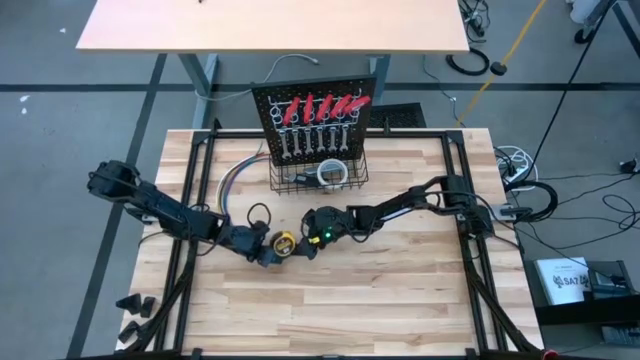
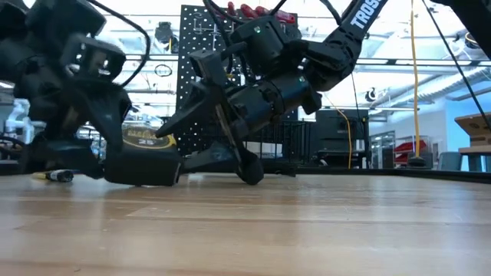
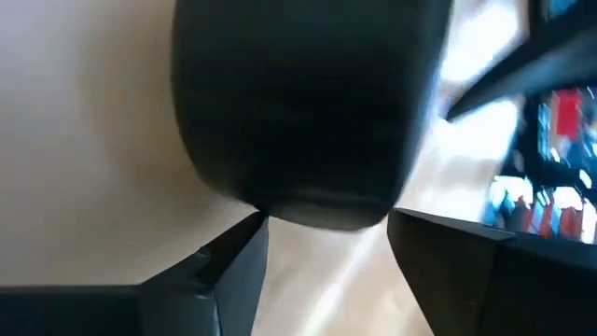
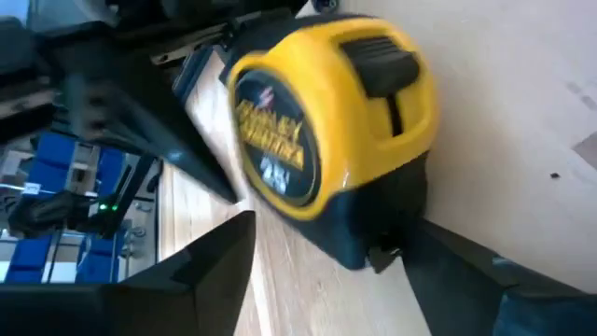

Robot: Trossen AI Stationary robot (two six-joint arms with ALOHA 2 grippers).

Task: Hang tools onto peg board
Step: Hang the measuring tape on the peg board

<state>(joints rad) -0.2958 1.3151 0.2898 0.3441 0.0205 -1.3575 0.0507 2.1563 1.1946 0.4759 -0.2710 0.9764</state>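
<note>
The left gripper [image 1: 270,253] is seen low over the surface [image 1: 400,300], its fingers spread and released around the black back of the yellow tape measure [image 1: 285,243], not clamped on it as far as can be told. The tape measure is found between the two grippers, resting on the surface, just ahead of the left gripper and just beside the right one. The right gripper [image 1: 312,232] is lowered next to it with jaws parted; in the right wrist view the yellow case [image 4: 322,140] is seen just past the open fingers [image 4: 201,266], near or touching one of them, not gripped.

Beyond both grippers, well apart, the peg board [image 1: 318,120] is standing upright. The red-handled pieces [image 1: 325,106] and the silver wrenches [image 1: 315,140] are already hung on it, and a white tape roll [image 1: 333,172] is lying in the wire basket [image 1: 352,180] at its base. Most of the task is judged done; the tape measure is left to be lifted and hung.
</note>
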